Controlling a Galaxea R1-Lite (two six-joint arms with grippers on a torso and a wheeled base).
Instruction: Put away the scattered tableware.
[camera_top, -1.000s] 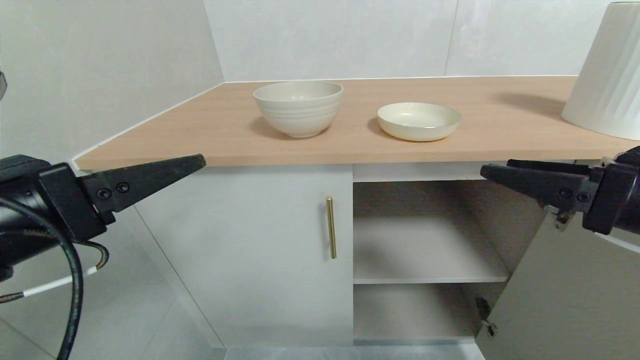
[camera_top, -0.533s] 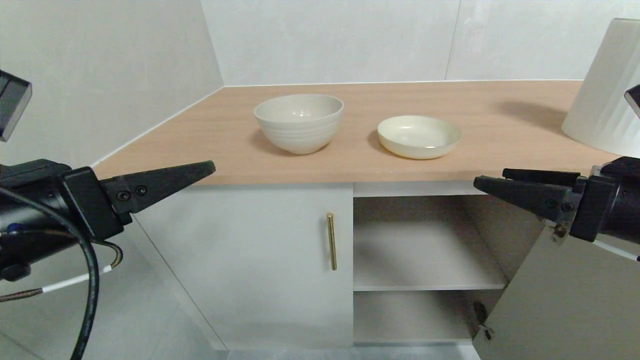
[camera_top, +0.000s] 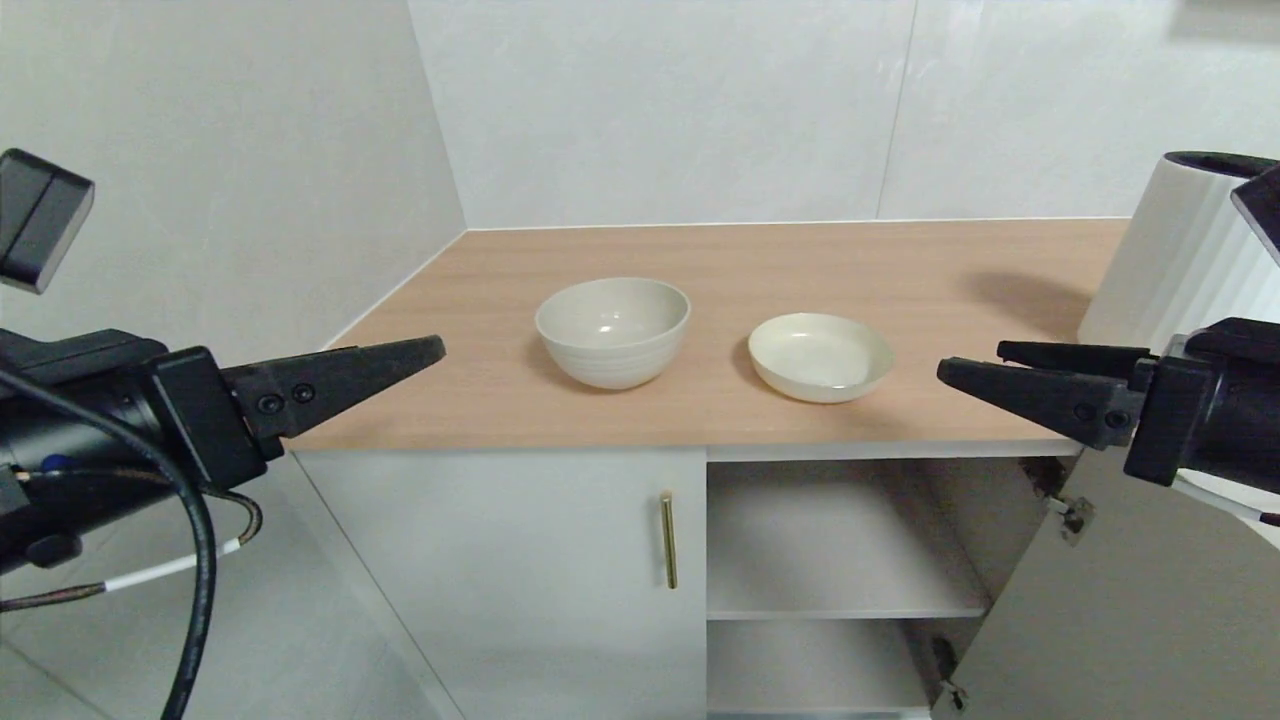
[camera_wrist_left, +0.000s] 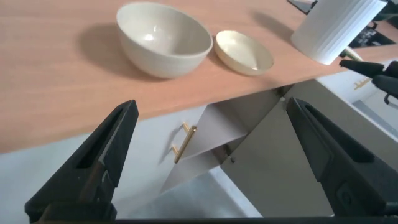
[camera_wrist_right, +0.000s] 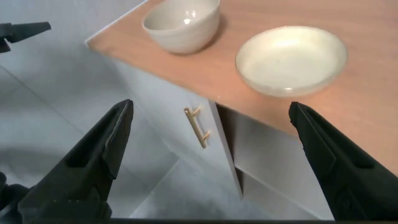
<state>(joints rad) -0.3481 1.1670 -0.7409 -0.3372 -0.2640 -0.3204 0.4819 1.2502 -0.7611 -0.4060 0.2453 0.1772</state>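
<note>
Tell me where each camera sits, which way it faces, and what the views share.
Head view: on the robot's head, looking forward and down at the wooden countertop and cabinet; left end effector and right end effector show at the sides.
Left wrist view: on the left wrist, looking between its open fingers at the counter edge and open cabinet door.
Right wrist view: on the right wrist, looking between its open fingers down at the counter edge.
Shared: all three show the deep bowl and shallow dish.
</note>
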